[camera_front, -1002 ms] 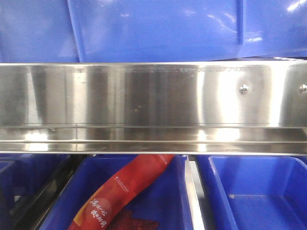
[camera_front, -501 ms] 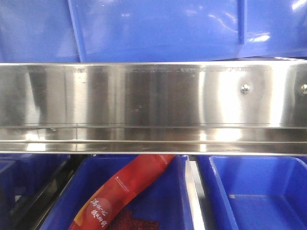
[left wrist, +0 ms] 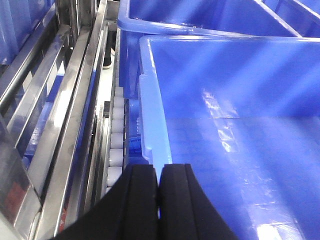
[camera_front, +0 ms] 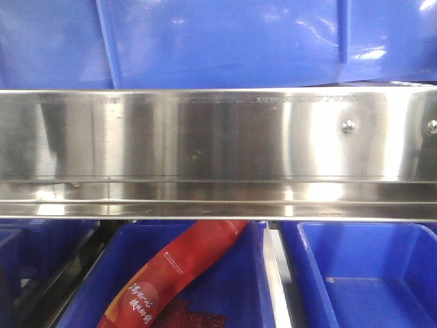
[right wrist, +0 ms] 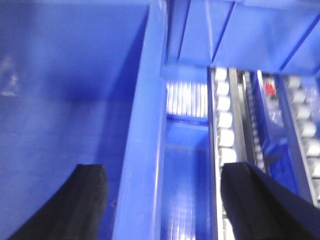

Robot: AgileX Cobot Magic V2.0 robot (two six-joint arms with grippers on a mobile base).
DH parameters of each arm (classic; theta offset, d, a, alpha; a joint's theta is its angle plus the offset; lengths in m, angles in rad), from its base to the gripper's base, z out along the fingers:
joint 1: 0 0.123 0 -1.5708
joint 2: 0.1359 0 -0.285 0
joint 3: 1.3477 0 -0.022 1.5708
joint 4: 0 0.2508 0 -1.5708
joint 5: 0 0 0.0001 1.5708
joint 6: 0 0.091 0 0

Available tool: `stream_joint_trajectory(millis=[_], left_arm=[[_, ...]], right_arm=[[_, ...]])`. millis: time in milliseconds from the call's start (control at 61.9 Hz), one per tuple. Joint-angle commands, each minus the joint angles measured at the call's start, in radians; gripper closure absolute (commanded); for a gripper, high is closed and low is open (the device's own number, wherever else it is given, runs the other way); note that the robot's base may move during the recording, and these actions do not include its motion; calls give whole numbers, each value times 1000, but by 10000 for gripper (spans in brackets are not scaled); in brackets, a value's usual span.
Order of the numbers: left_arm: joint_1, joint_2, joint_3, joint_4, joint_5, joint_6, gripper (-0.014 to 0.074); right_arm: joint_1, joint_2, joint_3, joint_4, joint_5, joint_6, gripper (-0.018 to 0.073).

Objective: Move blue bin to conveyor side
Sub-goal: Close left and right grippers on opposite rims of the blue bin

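The blue bin (camera_front: 225, 41) fills the top of the front view with its glossy ribbed wall. In the left wrist view its inside (left wrist: 240, 125) fills the right, and my left gripper (left wrist: 159, 172) is shut on its pale left rim (left wrist: 152, 115). In the blurred right wrist view the bin's inside (right wrist: 60, 100) is on the left. My right gripper (right wrist: 164, 170) is open and straddles the bin's right wall (right wrist: 145, 150), one finger inside and one outside, neither touching it. The dark conveyor belt with the red strip is out of view.
A shiny steel rail (camera_front: 205, 137) with screws crosses the front view below the bin. Under it are two lower blue bins, one holding a red packet (camera_front: 171, 273), one (camera_front: 369, 273) bare. White rollers (left wrist: 116, 150) and steel rails run along the bin's left; another blue bin (left wrist: 200, 20) stands behind. Rollers (right wrist: 225, 120) run along its right.
The light reflections on the blue bin's wall have shifted slightly in the front view. The rail and lower bins have not moved.
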Motion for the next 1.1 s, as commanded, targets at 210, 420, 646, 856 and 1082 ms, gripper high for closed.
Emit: stream_joint_trajectory(millis=[210,420,646,856,1082], left_arm=[[0,0,-8,-6,13,2,613],[0,0,-8,-6,17,2,613],[0,0,-8,-6,17,2,613],[0,0,-8,-6,17,2,613],[-3,9,-8,-6,15,2,613]], right_arm=[[0,61,-10,-16,-12,0,210],[0,86,-10,-16,-12,0,210],[0,88,-10,-16,-12,0,210],[0,88,-10,-16,-12,0,262],[0,86,-10,-22,-12,-2,662]])
